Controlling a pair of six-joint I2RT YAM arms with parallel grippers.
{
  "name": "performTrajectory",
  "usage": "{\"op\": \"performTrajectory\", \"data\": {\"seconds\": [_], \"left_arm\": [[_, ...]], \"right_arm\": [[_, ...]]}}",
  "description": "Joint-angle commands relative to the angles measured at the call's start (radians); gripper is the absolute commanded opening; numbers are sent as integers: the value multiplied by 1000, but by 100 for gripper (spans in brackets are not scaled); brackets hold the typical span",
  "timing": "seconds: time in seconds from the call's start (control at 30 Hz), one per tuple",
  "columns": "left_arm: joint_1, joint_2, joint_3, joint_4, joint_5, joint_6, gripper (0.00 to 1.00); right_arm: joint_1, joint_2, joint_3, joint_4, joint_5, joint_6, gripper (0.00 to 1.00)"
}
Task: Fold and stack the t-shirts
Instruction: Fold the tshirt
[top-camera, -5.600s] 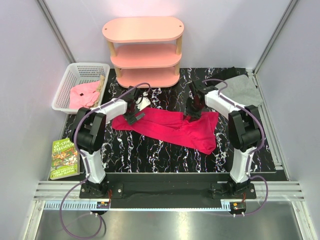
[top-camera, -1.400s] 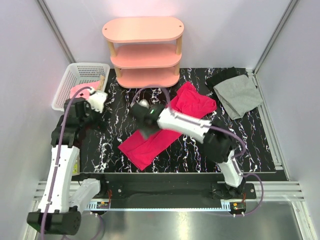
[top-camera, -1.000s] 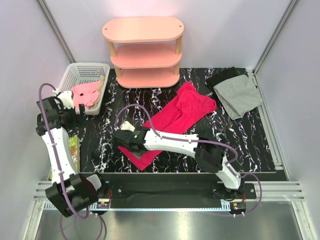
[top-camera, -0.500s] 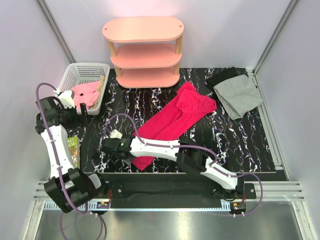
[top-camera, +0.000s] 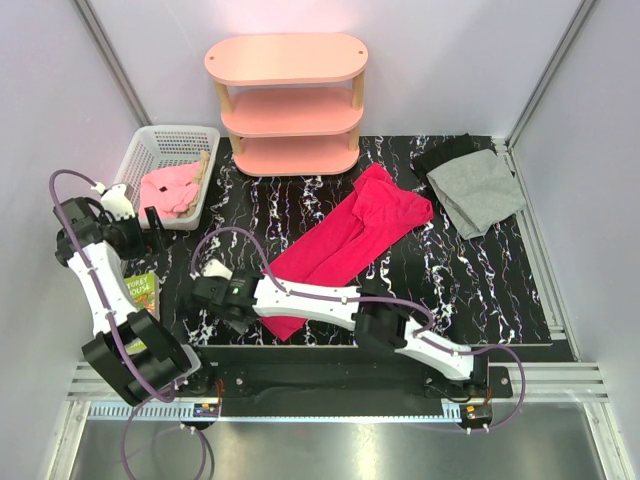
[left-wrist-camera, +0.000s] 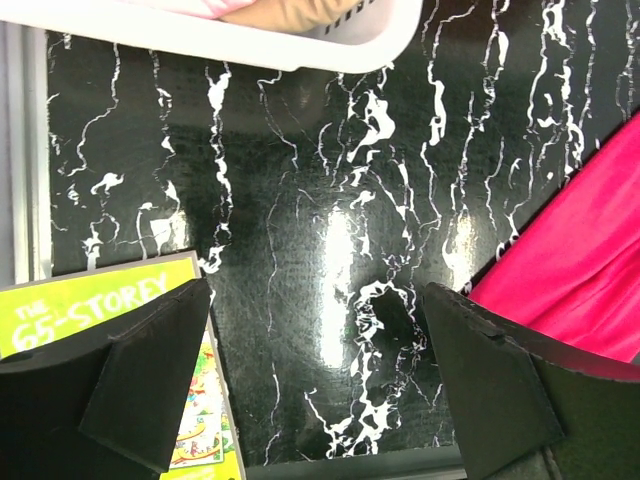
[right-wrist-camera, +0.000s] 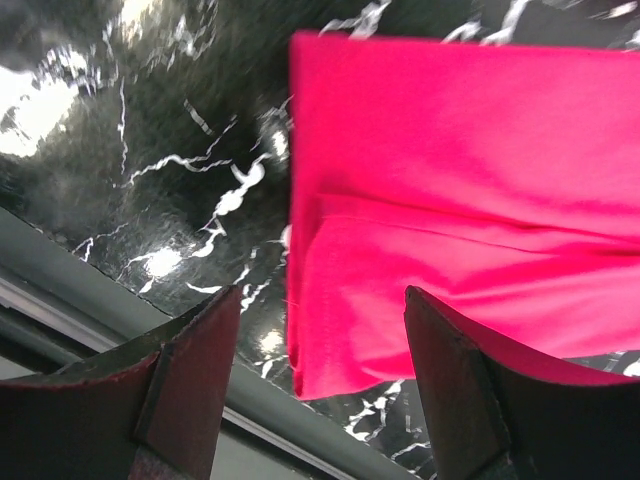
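Observation:
The crimson-red t-shirt (top-camera: 350, 245) lies as a long strip on the black marble table, running diagonally from the near left to the far middle. Its neck label does not show. The light grey t-shirt (top-camera: 478, 190) lies at the back right. My right gripper (top-camera: 222, 305) reaches far left across the table, open and empty, beside the shirt's near-left end. In the right wrist view the red shirt's corner (right-wrist-camera: 450, 150) lies below my open right gripper (right-wrist-camera: 320, 390). My left gripper (top-camera: 157, 228) is open and empty at the far left. It (left-wrist-camera: 320, 390) hangs over bare table, the red shirt (left-wrist-camera: 590, 260) to its right.
A white basket (top-camera: 180, 130) holding pink cloth (top-camera: 170, 188) stands at the back left, also in the left wrist view (left-wrist-camera: 300, 50). A green book (top-camera: 145, 292) (left-wrist-camera: 60, 305) lies at the left edge. A pink three-tier shelf (top-camera: 290, 100) stands at the back. A black cloth (top-camera: 445, 152) lies by the grey shirt.
The red shirt went from spread across the middle to a diagonal strip. My right gripper slid along it to its near-left end. My left arm pulled back to the far left.

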Motion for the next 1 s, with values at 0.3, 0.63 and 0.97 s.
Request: {"op": "performTrajectory", "data": {"seconds": [0.3, 0.63, 0.97], "left_arm": [[30, -10, 67, 0, 66, 43, 93], [36, -25, 49, -5, 66, 65, 93], [36, -15, 35, -10, 94, 68, 93]], "right_arm": [[-2, 82, 4, -11, -70, 24, 74], [-100, 5, -194, 122, -185, 56, 61], [-105, 31, -259, 171, -237, 44, 48]]}}
